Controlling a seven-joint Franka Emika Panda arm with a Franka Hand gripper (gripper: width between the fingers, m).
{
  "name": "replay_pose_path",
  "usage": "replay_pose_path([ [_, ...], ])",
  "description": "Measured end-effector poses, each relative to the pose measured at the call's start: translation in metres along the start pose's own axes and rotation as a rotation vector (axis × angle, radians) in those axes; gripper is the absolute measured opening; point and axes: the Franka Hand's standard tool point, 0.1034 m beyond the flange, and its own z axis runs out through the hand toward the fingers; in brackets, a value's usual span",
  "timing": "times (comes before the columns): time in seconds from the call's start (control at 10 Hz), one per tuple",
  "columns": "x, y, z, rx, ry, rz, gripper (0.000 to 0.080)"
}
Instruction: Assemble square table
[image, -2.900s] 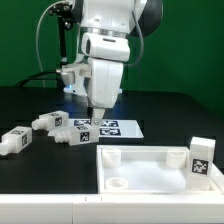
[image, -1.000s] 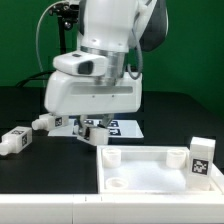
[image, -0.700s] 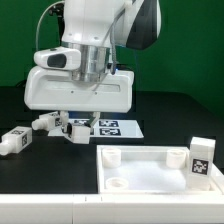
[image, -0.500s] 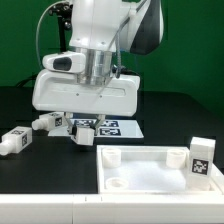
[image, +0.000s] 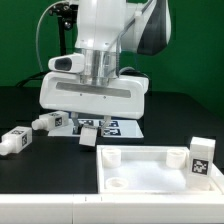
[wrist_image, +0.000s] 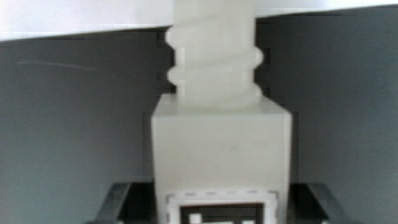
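Observation:
My gripper (image: 89, 130) is shut on a white table leg (image: 88, 136), held just above the black table beside the marker board (image: 118, 127). In the wrist view the leg (wrist_image: 221, 130) fills the middle, threaded end pointing away, its tag by the dark fingers (wrist_image: 121, 200) that press both sides. The square tabletop panel (image: 150, 152) lies at the front on the exterior view's right, round sockets facing up. One tagged leg (image: 202, 160) stands upright at its front right corner. Two more legs (image: 12, 140) (image: 50, 122) lie on the exterior view's left.
The table is black, with a green wall behind it. A white strip (image: 50, 210) runs along the front edge. The arm's large white hand (image: 95, 95) hangs over the marker board and hides part of it.
The hand has turned side-on and dropped low. Over the last second it moved only a little sideways with the leg in its grip.

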Motion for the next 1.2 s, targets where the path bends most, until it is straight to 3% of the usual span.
replay_pose_path([
  [0.1,0.000,0.000,0.000,0.001,-0.002,0.001,0.0377],
  [0.2,0.000,0.000,0.000,0.001,-0.002,0.001,0.0525],
  [0.3,-0.001,0.000,0.001,0.003,-0.011,0.001,0.0525],
  [0.4,-0.002,-0.002,0.002,0.014,-0.045,0.005,0.0626],
  [0.5,0.003,0.001,0.000,0.028,-0.082,0.019,0.0626],
  [0.7,0.018,0.010,-0.013,0.096,-0.262,0.067,0.0645],
  [0.8,0.027,0.010,-0.018,0.117,-0.348,0.072,0.0649],
  [0.9,0.032,0.010,-0.017,0.129,-0.421,0.077,0.0649],
  [1.2,0.032,0.000,-0.014,0.126,-0.554,0.030,0.0649],
])
